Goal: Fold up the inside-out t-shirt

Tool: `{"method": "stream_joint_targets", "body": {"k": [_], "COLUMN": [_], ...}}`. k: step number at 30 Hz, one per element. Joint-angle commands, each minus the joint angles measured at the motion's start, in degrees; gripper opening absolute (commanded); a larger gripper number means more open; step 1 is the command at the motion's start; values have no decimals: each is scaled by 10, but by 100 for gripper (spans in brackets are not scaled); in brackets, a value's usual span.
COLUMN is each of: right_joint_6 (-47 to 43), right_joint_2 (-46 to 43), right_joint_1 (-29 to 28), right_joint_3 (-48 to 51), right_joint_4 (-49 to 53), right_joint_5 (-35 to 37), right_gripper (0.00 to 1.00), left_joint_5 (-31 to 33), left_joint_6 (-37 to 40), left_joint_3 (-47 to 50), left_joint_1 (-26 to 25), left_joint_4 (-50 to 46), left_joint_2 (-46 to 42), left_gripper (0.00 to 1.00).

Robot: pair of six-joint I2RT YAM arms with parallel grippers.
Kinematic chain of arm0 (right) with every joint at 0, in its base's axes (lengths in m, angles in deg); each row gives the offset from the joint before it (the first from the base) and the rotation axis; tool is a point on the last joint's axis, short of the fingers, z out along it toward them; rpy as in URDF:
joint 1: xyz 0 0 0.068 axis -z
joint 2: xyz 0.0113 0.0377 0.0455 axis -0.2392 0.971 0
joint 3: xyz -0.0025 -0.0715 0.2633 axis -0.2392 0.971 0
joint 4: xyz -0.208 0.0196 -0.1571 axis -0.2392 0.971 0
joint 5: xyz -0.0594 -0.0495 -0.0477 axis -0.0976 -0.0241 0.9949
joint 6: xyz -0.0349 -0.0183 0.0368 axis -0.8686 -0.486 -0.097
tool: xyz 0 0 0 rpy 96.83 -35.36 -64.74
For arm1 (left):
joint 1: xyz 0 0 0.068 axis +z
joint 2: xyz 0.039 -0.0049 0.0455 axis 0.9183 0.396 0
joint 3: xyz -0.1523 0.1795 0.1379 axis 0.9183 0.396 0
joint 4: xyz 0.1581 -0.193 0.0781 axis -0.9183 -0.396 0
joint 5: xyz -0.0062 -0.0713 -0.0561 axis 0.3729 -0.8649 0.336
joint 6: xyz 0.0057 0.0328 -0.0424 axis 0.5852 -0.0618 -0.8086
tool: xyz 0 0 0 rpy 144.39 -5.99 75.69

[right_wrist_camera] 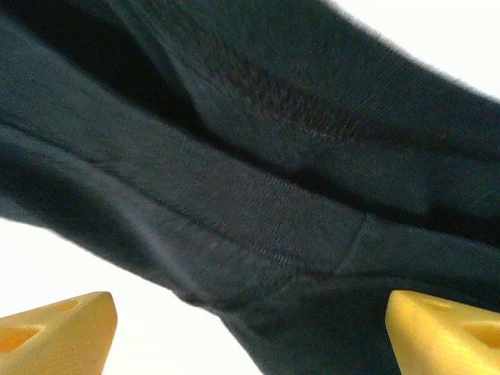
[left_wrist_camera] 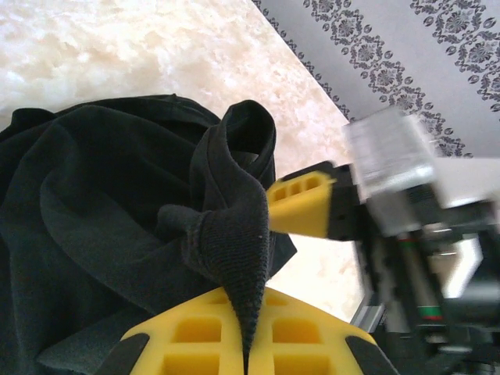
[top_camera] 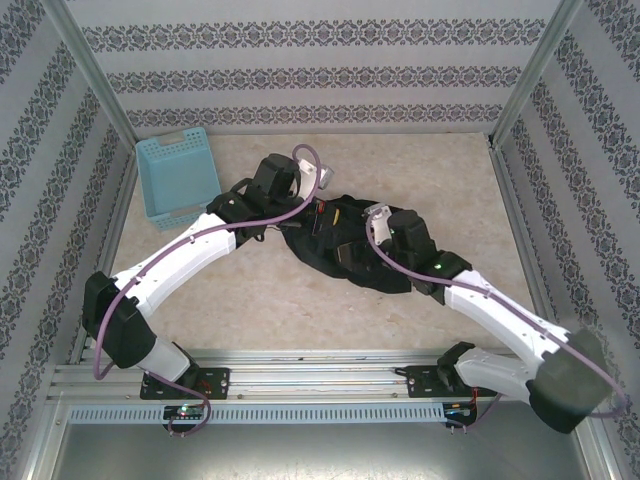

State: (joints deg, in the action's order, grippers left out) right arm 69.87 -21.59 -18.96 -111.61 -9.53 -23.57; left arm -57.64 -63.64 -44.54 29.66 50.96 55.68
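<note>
The plain black short-sleeved t-shirt [top_camera: 322, 250] hangs bunched from the raised left end effector, over the middle of the pale marbled surface [top_camera: 300, 320], between the two arms and to the right of the light blue plastic basket [top_camera: 178, 175]. Nothing has been folded yet. By the look of it, the step in hand is opening the bundle out so that it can be laid flat.

The left end effector [left_wrist_camera: 246, 348] is clamped tight on a ridge of ribbed black fabric that the rest of the shirt hangs from. This may be the neckband, though that cannot be told for sure. The right end effector [right_wrist_camera: 246, 320] has its yellow fingers [right_wrist_camera: 55, 332] spread wide, holding nothing, with a stitched hem of the shirt lying across the gap just ahead of them.

The next move likely calls for the right end effector to close on an edge close beside the left one's hold. The two could then draw the cloth taut and spread it.

In the overhead view the bundle's long axis runs diagonally, from far left to near right. Which end is collar and which is hem cannot be told, because the fabric is too bunched.
</note>
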Motion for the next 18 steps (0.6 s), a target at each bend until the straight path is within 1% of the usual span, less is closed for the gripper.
{"method": "stream_joint_targets", "body": {"k": [1,3,4,5,8,9,10,12,13,15,17,18], "right_joint_6": [-1,3,2,3,6,6,9,21,30,55,91,110], "right_joint_2": [32,53,57,56,31,21,9,-17,-33,-64,-91,-99], "right_joint_1": [-8,-9,-9,-10,-10,-13,-14,-15,-15,-12,3,12], "right_joint_3": [-3,-14,-18,-22,-22,-23,-26,-30,-31,-34,-39,-40], "right_joint_4": [-70,-74,-74,-72,-66,-58,-47,-24,-14,-1,13,16], "right_joint_5": [31,53,57,57,41,38,38,28,22,21,14,5], "right_gripper": [87,75,61,43,13,5,0,0,0,0,0,0], "left_joint_5": [-9,-5,0,8,57,76,96,127,146,180,208,212], "left_joint_6": [-3,-5,-5,-6,-10,-7,-2,11,19,25,10,4], "left_joint_3": [-27,-31,-32,-34,-49,-59,-76,-111,-131,-157,-158,-146], "left_joint_1": [4,5,6,8,17,20,24,27,27,27,27,24], "left_joint_4": [24,25,26,25,5,-7,-23,-53,-70,-96,-114,-110], "left_joint_2": [1,0,0,0,12,21,33,65,81,107,112,103], "left_gripper": [0,0,0,0,0,0,0,0,2,17,33,37]}}
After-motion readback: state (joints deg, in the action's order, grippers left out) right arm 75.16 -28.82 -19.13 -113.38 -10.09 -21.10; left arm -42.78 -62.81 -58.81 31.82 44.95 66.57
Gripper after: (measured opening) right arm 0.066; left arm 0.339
